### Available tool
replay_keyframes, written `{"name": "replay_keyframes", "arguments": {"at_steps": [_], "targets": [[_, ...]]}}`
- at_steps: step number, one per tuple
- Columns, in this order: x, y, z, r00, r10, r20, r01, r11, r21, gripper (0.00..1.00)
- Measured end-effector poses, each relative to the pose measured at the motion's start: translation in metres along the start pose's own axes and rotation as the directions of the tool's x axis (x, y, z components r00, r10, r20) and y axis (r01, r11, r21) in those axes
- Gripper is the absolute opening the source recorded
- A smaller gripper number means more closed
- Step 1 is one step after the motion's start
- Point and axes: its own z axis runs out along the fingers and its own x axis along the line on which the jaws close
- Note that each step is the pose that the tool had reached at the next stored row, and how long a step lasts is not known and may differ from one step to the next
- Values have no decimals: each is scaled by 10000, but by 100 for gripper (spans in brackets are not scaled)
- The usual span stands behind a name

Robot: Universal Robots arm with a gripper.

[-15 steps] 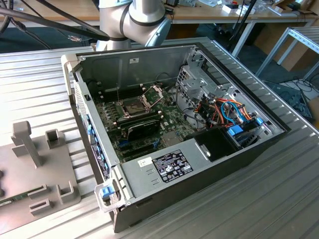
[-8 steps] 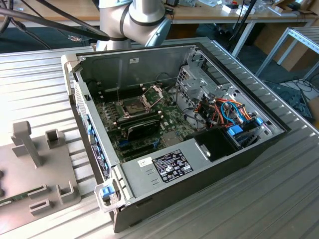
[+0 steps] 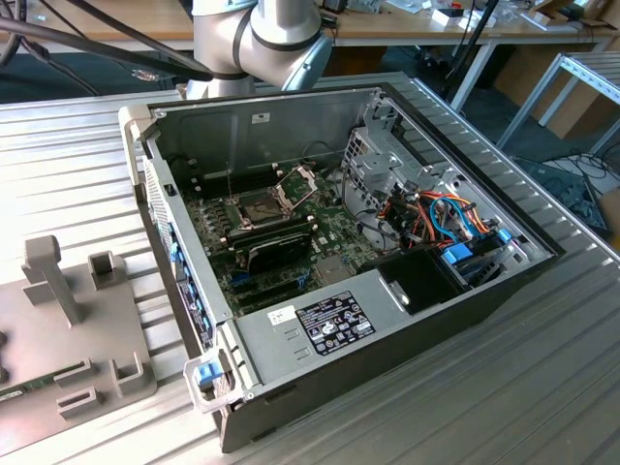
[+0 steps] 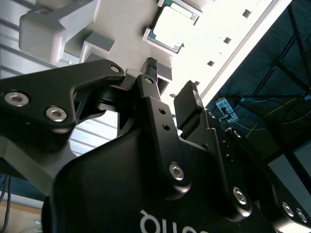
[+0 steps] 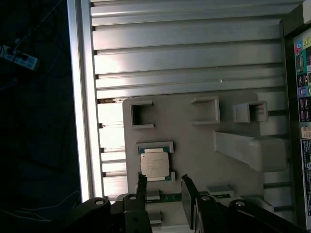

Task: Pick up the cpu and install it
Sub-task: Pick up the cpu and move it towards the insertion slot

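The small, flat, square cpu (image 5: 155,164) with a dull silver-grey metal top lies in a shallow square pocket of the pale grey moulded fixture plate (image 5: 194,141). In the second wrist view, glare partly washes out the cpu (image 4: 170,26).

The black two-finger gripper (image 5: 164,190) hangs above the chip. Its fingers (image 5: 142,187) are partly open with nothing between them. How high they stand above the plate cannot be told. In both wrist views the gripper's own body hides the nearer part of the plate.

In the exterior view the plate (image 3: 97,320) sits at the lower left of the frame, on the ribbed aluminium table (image 3: 484,417), and the frame edge cuts off its outer part. It lies just beside the open black desktop computer case (image 3: 407,291).

At the top centre, the silver-grey robot arm (image 3: 262,29) is cut off by the frame. Inside the case, the green motherboard (image 3: 291,262) carries a socket (image 3: 260,208). What lies in the socket is hard to make out.
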Motion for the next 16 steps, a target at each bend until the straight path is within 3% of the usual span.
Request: {"name": "replay_keyframes", "arguments": {"at_steps": [9, 16], "targets": [[0, -1, 23, 10000, 0, 1, 0, 10000, -6, 42], [0, -3, 79, 10000, -1, 0, 1, 10000, -6, 42]]}}
